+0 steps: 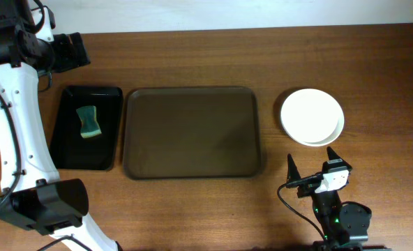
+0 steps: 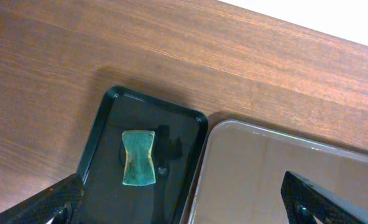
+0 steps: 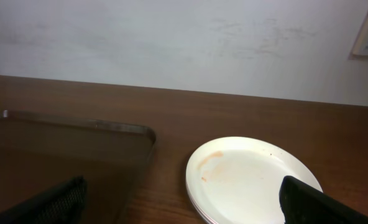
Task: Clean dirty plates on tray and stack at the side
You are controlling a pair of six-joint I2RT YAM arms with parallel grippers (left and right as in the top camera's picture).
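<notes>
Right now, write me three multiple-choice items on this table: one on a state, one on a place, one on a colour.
1. The brown tray holds: A three plates; B one plate; C nothing.
2. The plate stack sits: A on the brown tray; B beside it; C on the floor.
3. The sponge is: A red; B green; C white.
Answers: C, its surface is bare; B, the stack rests right of the tray; B, green in both views.
</notes>
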